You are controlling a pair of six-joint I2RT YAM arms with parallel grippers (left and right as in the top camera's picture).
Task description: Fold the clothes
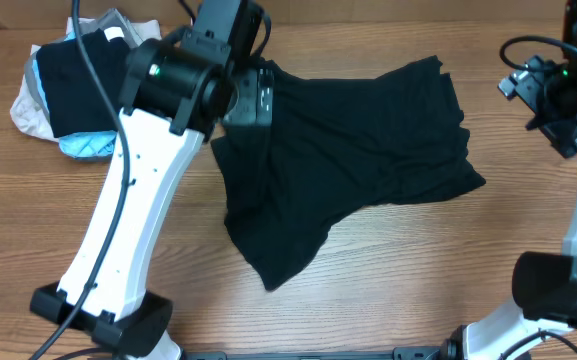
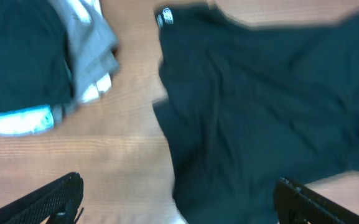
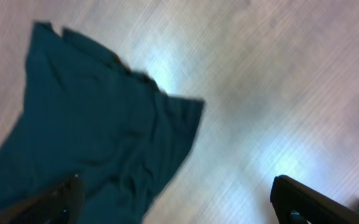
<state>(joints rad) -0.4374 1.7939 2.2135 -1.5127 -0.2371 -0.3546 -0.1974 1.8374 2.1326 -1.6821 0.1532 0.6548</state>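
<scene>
Left hand (image 2: pixel 179 204) wide, empty, above shirt (image 1: pixel 358 140); right hand (image 3: pixel 176 198) wide, empty, by desk (image 1: pixel 368 290) right edge; shirt lies rumpled, apparently awaiting fold grasp.

My shirt (image 1: pixel 358 150) is plain black all over, though my wrist cameras give it a dark teal cast; a tiny white logo (image 2: pixel 165 17) marks one edge. The table (image 1: pixel 418 290) is mid-brown wood with fine straight grain, washed to pale grey in my right wrist view. The pile (image 1: pixel 68 90) at its far left corner shows black on top, then grey, off-white, and light blue at the bottom. My left arm (image 1: pixel 123 215) is white with black joints and a small green light (image 1: pixel 154 70); my left fingers (image 2: pixel 48 200) and right fingers (image 3: pixel 298 199) are black
</scene>
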